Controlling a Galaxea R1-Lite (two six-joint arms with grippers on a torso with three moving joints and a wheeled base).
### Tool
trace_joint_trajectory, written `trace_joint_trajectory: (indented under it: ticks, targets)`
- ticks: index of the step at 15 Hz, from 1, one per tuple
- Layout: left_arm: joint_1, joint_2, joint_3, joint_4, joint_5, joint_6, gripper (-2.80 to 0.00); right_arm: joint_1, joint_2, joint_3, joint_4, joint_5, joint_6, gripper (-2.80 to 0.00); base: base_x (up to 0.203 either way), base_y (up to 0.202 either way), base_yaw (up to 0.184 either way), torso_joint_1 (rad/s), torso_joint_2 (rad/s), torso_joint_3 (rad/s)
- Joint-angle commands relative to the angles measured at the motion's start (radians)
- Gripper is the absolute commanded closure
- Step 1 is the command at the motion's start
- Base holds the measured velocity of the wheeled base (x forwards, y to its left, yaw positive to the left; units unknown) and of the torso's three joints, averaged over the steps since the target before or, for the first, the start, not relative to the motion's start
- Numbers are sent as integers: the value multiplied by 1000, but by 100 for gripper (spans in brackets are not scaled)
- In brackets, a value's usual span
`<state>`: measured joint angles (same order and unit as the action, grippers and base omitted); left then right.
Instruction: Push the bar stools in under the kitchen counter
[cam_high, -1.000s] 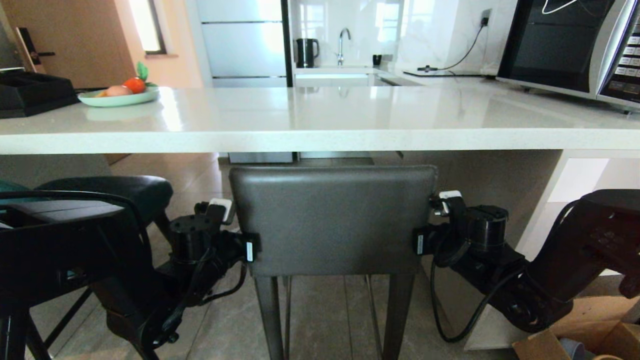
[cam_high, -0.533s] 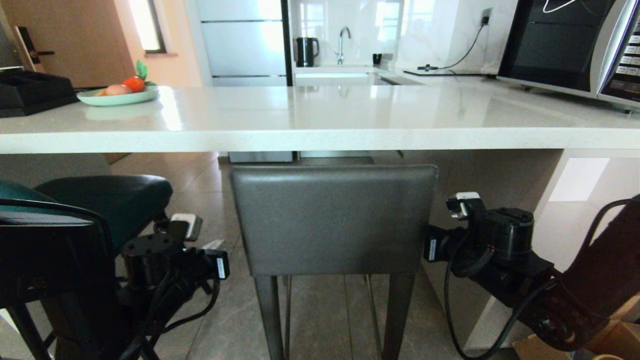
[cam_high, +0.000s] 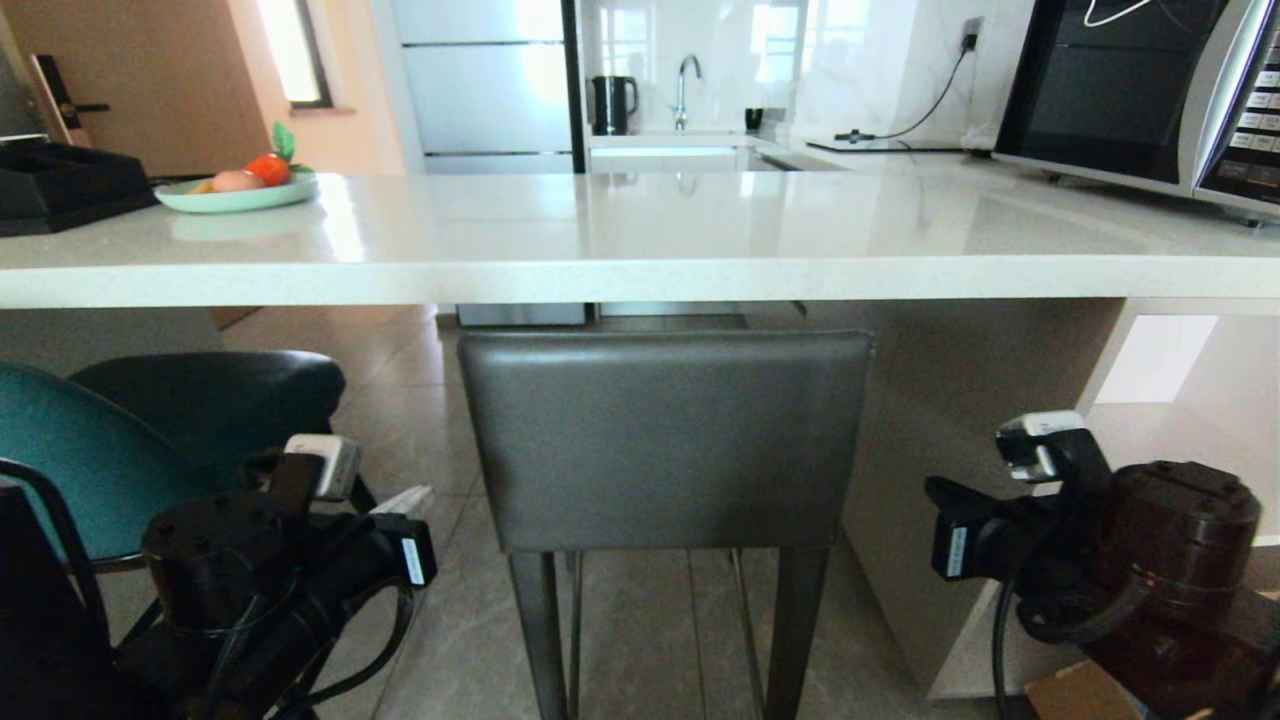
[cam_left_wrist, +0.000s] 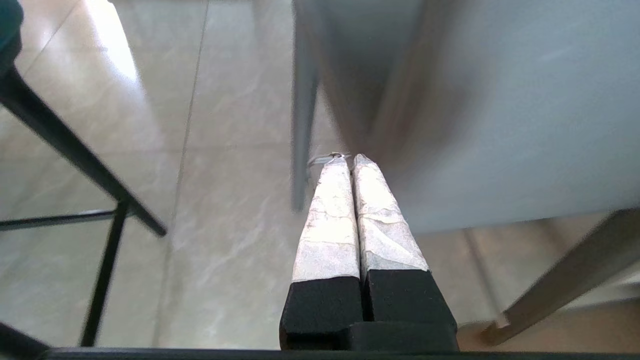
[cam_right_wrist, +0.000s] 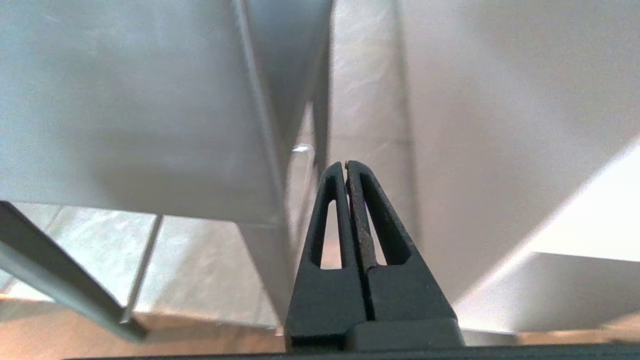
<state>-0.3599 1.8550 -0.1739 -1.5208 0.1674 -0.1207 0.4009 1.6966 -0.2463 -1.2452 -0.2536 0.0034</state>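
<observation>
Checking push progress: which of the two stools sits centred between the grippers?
The grey stool, squared back, directly under the counter edge; the teal stool stands off to the left.

My head camera is looking forward and slightly down, level with the edge of the kitchen counter (cam_high: 640, 270), close behind the grey stool (cam_high: 665, 440). My left wrist camera is peering along my closed left gripper (cam_left_wrist: 350, 159) toward that stool (cam_left_wrist: 500, 125) and the floor (cam_left_wrist: 225, 200). My right wrist camera is facing it (cam_right_wrist: 130, 110) from the other side, along my right gripper (cam_right_wrist: 346, 164). All three views are sharing the stool.
</observation>
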Motion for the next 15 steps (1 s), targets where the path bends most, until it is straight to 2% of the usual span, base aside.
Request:
trace_joint_trajectory:
  ticks: [1,4,5,9,13,15]
  targets:
    - [-73,-108,28,-9,49,-20,0,7,-184,78,-13,-20,-15,0,0,0,0,0,0,0]
    - [-189,-178,41,-9,173,-25,0,-1,-369,175,-10,-56,-41,0,0,0,0,0,0,0]
    - [-192,-191,43,-9,194,-24,0,-17,-432,200,4,-63,-46,0,0,0,0,0,0,0]
    - [-144,-331,52,20,207,-19,0,-96,-674,199,187,-74,-53,0,0,0,0,0,0,0]
    - [-53,-538,6,205,206,4,0,-162,-896,111,468,-74,-53,0,0,0,0,0,0,0]
    - [-11,-567,6,265,207,6,0,-222,-988,103,574,-73,-43,0,0,0,0,0,0,0]
